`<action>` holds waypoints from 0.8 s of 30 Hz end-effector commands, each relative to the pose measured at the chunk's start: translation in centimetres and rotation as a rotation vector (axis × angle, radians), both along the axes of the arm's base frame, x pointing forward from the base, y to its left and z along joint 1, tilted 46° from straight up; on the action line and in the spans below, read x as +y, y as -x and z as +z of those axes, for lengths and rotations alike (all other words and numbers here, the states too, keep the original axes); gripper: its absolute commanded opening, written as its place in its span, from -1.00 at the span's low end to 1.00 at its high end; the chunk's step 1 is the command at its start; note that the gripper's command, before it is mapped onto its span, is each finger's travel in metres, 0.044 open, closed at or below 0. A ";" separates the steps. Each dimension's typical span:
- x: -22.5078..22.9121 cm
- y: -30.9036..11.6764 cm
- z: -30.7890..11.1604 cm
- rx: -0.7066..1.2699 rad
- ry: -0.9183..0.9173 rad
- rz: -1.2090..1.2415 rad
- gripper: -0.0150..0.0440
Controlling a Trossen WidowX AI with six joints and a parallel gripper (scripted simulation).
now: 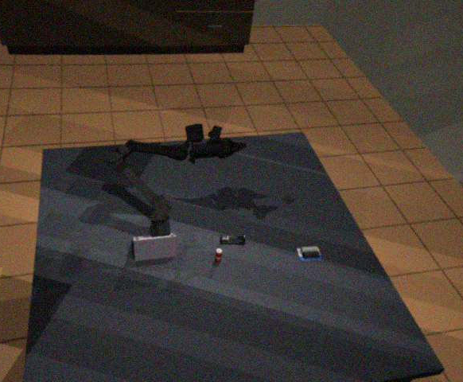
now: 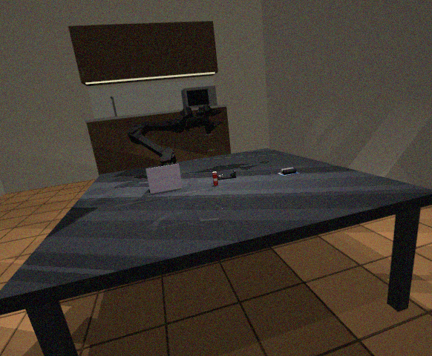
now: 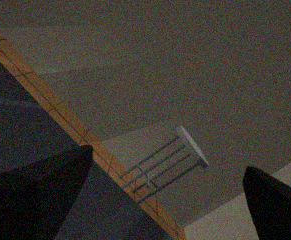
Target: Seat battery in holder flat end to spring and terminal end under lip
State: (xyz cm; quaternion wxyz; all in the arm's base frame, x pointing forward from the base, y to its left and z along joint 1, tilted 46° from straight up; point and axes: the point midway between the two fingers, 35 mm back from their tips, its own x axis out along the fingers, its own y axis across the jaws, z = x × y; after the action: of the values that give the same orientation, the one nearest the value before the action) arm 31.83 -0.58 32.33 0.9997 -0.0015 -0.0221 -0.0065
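Battery (image 1: 218, 255) (image 2: 214, 179) stands upright in top and exterior views, unseen from wrist.

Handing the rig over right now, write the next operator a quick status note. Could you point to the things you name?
Claw (image 1: 244, 145) (image 3: 167, 163): open, nothing held, raised above the table.
Battery (image 1: 218, 255) (image 2: 214, 179): red, standing upright on the table.
Holder (image 1: 232, 239) (image 2: 228, 176): right beside the battery, with nothing seated in it.
Done: none of the seating.
Left: pick up the battery, lay it flat, flat end to spring, terminal end under lip, no forcing, release.
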 end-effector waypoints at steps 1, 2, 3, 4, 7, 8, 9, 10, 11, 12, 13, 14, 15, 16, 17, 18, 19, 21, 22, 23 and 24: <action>-0.1 -0.2 -0.3 0.015 0.004 -0.001 0.78; -0.4 -0.7 -1.2 0.059 0.014 -0.004 0.69; -0.9 -1.4 -2.7 0.132 0.028 -0.009 0.60; -1.6 -2.2 -4.5 0.221 0.042 -0.012 0.51; -3.7 -3.4 -10.1 0.485 0.057 -0.007 0.24; -4.4 -3.5 -12.0 0.571 0.053 -0.001 0.15; -5.0 -3.5 -13.8 0.656 0.044 0.007 0.06; -5.7 -3.3 -15.5 0.739 0.030 0.017 -0.03; -6.2 -2.9 -17.2 0.821 0.012 0.029 -0.11; -6.8 -2.5 -18.8 0.900 -0.011 0.044 -0.20; -7.3 -1.9 -20.3 0.978 -0.039 0.060 -0.29; -7.7 -1.3 -21.7 1.052 -0.072 0.079 -0.38; -8.1 -0.6 -23.0 1.124 -0.109 0.099 -0.47; -8.4 0.2 -24.2 1.193 -0.151 0.121 -0.49; -8.7 1.0 -25.3 1.259 -0.198 0.145 -0.49; -8.9 1.9 -26.3 1.321 -0.249 0.170 -0.49; -9.0 2.8 -27.2 1.379 -0.304 0.197 -0.49; -9.2 4.5 -28.5 1.482 -0.427 0.254 -0.49; -9.2 5.3 -29.1 1.527 -0.495 0.284 -0.49; -9.2 6.1 -29.5 1.568 -0.567 0.315 -0.49; -9.2 6.9 -29.8 1.603 -0.642 0.346 -0.49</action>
State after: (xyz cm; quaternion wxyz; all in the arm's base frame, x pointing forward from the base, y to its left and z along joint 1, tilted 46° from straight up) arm 26.77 -9.79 3.38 0.7104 0.2055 0.6639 0.1108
